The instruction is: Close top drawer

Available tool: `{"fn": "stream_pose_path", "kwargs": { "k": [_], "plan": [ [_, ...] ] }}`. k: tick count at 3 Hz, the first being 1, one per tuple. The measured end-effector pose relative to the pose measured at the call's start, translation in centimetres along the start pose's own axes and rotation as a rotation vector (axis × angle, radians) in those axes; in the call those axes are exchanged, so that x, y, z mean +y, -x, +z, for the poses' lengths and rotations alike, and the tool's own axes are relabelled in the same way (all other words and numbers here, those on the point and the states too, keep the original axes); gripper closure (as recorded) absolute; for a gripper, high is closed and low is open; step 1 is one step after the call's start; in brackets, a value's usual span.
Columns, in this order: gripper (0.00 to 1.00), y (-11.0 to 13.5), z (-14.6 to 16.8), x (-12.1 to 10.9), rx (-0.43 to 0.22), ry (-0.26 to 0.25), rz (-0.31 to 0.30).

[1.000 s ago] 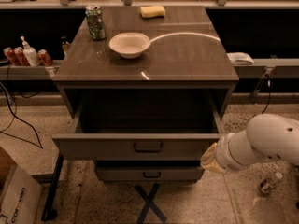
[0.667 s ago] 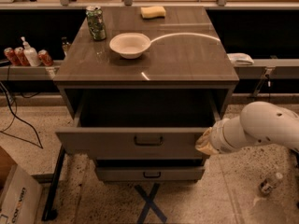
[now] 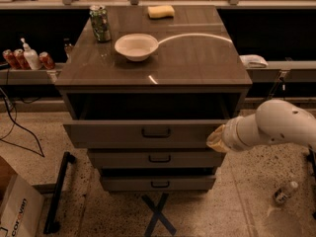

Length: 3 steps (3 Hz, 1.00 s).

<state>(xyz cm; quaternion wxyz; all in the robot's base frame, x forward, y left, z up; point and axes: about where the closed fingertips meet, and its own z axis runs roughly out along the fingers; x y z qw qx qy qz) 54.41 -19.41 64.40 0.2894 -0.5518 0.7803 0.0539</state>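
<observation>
**Three drawers, one standing out**

One white arm (image 3: 281, 127) reaches in from the right. Its gripper (image 3: 216, 138) sits at the right end of the top drawer (image 3: 108, 134), touching the front panel or very nearly. From where I stand I cannot tell whether the claw is wide or narrow.

The top drawer is pulled partway out of the grey cabinet (image 3: 197, 65), with a dark hollow showing behind its front and the black handle (image 3: 156, 132) at centre. Beneath it the middle drawer (image 3: 113, 158) and the bottom drawer (image 3: 121, 183) sit further back.

On the cabinet top are a green can (image 3: 100, 22), a white bowl (image 3: 137, 47) and, at the back, a yellow sponge (image 3: 161, 11). A small bottle (image 3: 285, 192) lies on the speckled floor to the right. A blue tape cross (image 3: 158, 215) marks the floor in front.
</observation>
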Motion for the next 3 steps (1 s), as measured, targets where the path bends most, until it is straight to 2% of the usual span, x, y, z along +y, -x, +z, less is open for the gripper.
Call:
{"fn": "stream_pose_path", "kwargs": {
  "k": [1, 2, 3],
  "plan": [
    [0.28, 0.61, 0.96, -4.0, -0.061, -0.04, 0.03],
    [0.06, 0.81, 0.92, -4.22, -0.063, -0.043, 0.028],
    [0.0, 0.83, 1.01, -4.14, -0.063, -0.041, 0.027]
  ]
}}
